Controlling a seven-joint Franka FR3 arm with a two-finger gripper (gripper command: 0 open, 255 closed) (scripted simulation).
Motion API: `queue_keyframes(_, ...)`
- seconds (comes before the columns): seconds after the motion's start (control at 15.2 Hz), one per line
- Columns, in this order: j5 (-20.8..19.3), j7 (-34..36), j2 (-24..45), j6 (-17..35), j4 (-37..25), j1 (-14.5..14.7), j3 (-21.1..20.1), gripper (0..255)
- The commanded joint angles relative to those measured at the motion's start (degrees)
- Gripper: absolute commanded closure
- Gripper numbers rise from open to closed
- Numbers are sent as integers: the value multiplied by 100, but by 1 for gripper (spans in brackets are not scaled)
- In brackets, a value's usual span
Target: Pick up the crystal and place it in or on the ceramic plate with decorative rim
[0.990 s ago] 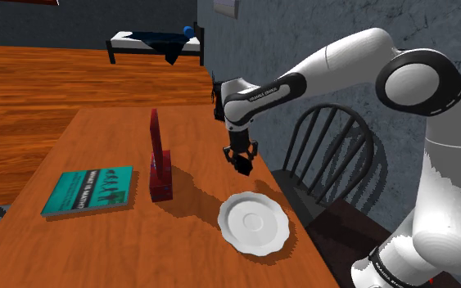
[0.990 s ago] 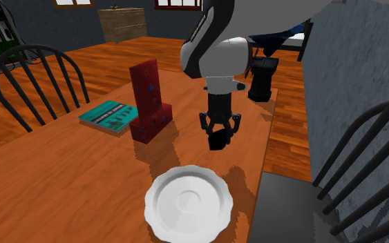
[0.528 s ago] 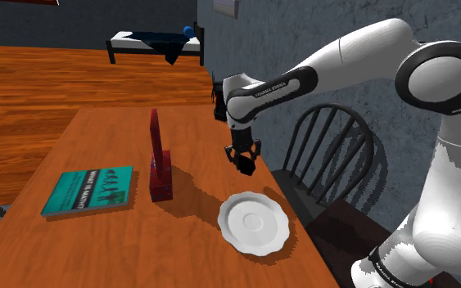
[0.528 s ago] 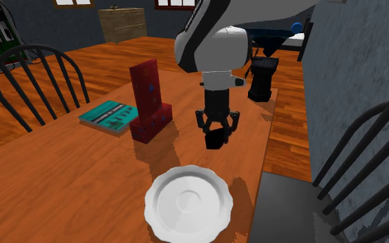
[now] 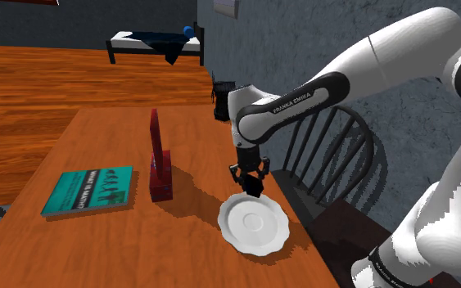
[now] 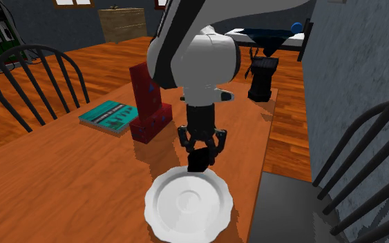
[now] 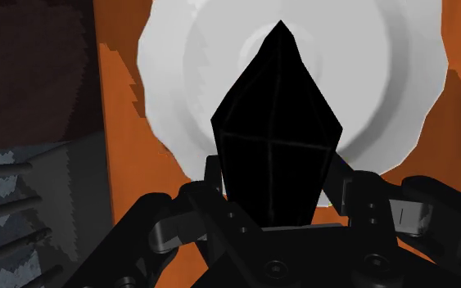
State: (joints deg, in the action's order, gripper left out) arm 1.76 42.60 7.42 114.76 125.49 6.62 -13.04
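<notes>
A black, faceted, pointed crystal (image 7: 274, 139) is clasped between my gripper's fingers (image 7: 274, 214), tip pointing away from the hand. Beneath it lies the white plate with a scalloped rim (image 7: 400, 98). In the shoulder view the gripper (image 5: 249, 182) hangs with the crystal (image 5: 255, 187) just over the plate's far edge (image 5: 253, 222). In the second exterior view the gripper (image 6: 200, 153) holds the crystal (image 6: 198, 161) a little above the plate (image 6: 188, 204), near its far rim.
On the wooden table (image 5: 106, 245) stand a tall red L-shaped block (image 5: 158, 168) and a teal book (image 5: 88, 190). A black object (image 6: 262, 79) stands at the table's far end. A dark chair (image 5: 331, 151) sits beside the table edge near the plate.
The arm has carried the crystal down and toward the plate; the gripper now hangs over the plate's far rim, lower than before. The grip has not changed.
</notes>
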Motion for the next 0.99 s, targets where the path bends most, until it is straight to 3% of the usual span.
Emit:
queue_keyframes(0.0, 129, 145, -270, 90, 345, 106, -113, 255)
queue_keyframes(0.2, 394, 380, -723, 246, 920, 307, -323, 255)
queue_keyframes(0.92, 229, 462, -48, 1109, 1126, 330, -313, 255)
